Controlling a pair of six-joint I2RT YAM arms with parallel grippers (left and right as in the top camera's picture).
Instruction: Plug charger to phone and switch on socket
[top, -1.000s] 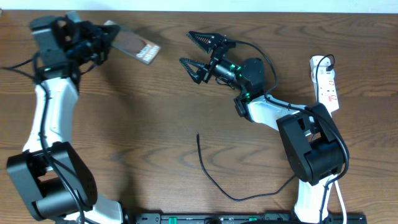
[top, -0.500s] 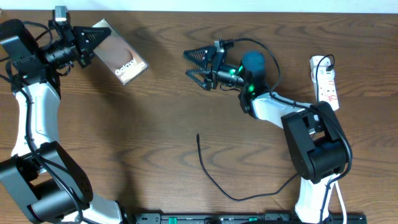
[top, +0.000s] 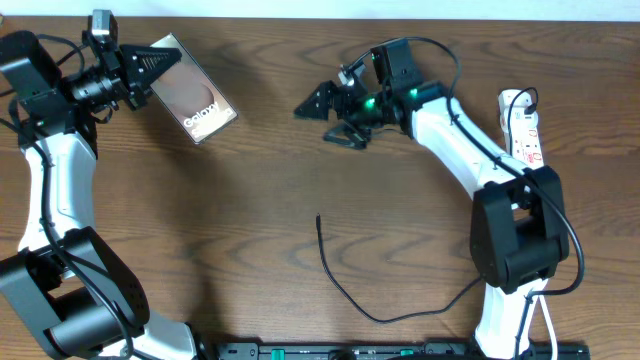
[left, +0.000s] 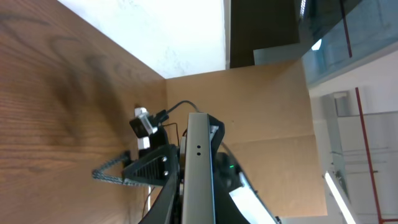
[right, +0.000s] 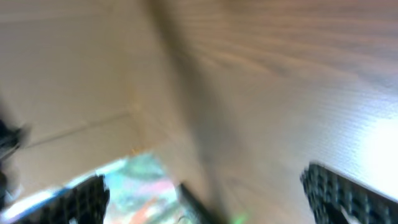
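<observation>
The phone (top: 190, 95) is being grasped at one end by the clenched left gripper (top: 155, 68). The right gripper (top: 315, 122) is being held spread and empty. The charger (top: 319, 230) is lying on the bench nearer it, back toward its base, with the tip pointing roughly at it.

We count two robot arms, the left arm (top: 60, 190) and the right arm (top: 455, 135), and two grippers, the left gripper (top: 150, 72) and the right gripper (top: 312, 124). We find one phone (top: 192, 92), one charger (top: 345, 290), one socket (top: 524, 132) and one table (top: 250, 200).
</observation>
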